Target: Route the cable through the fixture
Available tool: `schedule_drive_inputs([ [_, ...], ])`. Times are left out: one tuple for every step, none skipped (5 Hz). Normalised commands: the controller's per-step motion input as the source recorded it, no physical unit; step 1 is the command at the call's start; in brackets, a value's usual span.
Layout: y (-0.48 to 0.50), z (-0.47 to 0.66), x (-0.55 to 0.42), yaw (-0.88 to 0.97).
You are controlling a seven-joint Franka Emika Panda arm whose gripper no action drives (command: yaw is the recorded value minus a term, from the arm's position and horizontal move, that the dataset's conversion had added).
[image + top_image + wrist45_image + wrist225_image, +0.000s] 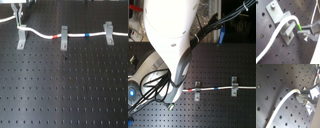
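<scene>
Cable: the white cable runs across the far part of the black perforated worktop; in the first exterior view it already sits in the middle clip and the right clip, red band just left of the middle one, blue band between the two.

Fixture in hand: the left clip in the first exterior view; the cable arcs over it and, in the first wrist view, curves across the slotted top, not clearly seated.

End effector: the end effector is pinching the cable at its green mark, just beside the clip; both wrist views show the fingers pressed onto the cord.

Step, as I judge it: lowering the cord into the left clip's slot.

Doing it well: keep the held stretch in line with the slot, come down straight, keep light tension so the bend flattens.

Risk: pulling sideways may drag the cord out of the middle clip, or catch a finger on the clip's wall.

Hidden: the arm body blocks the left clip in the second exterior view.
</scene>
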Motion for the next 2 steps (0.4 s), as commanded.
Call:
schedule_drive_inputs([
  [0.153, 0.14, -0.166, 0.00],
  [0.000, 0.02, 0.001, 0.00],
])
